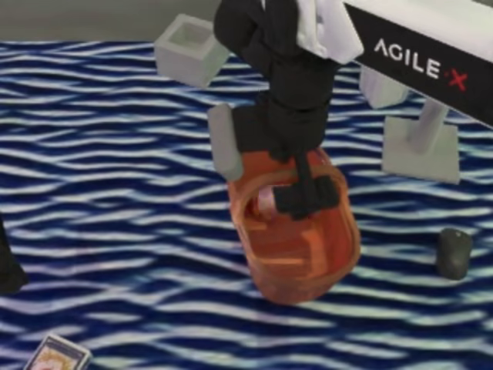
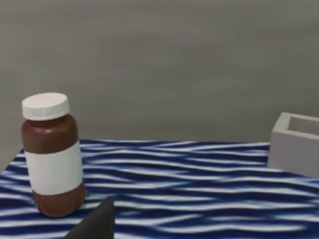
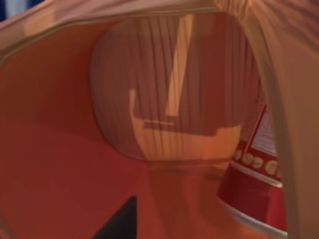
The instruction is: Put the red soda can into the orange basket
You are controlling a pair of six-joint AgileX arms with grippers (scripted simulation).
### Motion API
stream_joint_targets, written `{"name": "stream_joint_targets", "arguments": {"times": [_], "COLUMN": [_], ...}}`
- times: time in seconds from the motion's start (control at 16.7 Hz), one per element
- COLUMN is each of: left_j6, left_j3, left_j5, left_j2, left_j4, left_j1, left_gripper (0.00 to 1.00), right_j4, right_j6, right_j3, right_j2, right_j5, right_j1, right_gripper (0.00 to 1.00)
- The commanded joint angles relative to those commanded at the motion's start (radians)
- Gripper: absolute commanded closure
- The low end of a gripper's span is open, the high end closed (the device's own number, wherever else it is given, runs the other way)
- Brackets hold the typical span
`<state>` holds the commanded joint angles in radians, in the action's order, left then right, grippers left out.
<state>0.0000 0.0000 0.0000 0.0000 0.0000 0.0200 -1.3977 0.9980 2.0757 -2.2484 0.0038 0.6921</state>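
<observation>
The orange basket [image 1: 339,262] stands at the middle of the table. My right gripper [image 1: 308,196] reaches down into it under the handle, and the arm covers the basket's far end. The red soda can [image 1: 266,202] shows as a pale red patch inside the basket, just left of the gripper. In the right wrist view the can [image 3: 256,186] rests against the basket's inner wall [image 3: 60,149], apart from the one dark fingertip [image 3: 122,221] that shows; nothing is between the fingers. My left gripper [image 1: 6,270] is parked at the table's left edge, open.
A white square container [image 1: 191,48] sits at the back. The grey piece by the basket's left side is part of my right gripper. A white stand [image 1: 420,142] and a dark mouse [image 1: 454,253] are to the right, a card box [image 1: 55,356] at front left. A brown bottle [image 2: 51,154] stands before the left wrist.
</observation>
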Motion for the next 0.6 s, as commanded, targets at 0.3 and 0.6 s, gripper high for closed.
{"name": "stream_joint_targets", "arguments": {"times": [0.3,0.6], "left_j6": [0.0,0.0], "left_j3": [0.0,0.0], "left_j5": [0.0,0.0], "left_j2": [0.0,0.0], "left_j4": [0.0,0.0], "left_j1": [0.0,0.0], "left_gripper": [0.0,0.0], "right_j4": [0.0,0.0], "right_j6": [0.0,0.0], "right_j3": [0.0,0.0], "right_j2": [0.0,0.0], "right_j5": [0.0,0.0], "right_j1": [0.0,0.0], "right_gripper": [0.68,1.0]}}
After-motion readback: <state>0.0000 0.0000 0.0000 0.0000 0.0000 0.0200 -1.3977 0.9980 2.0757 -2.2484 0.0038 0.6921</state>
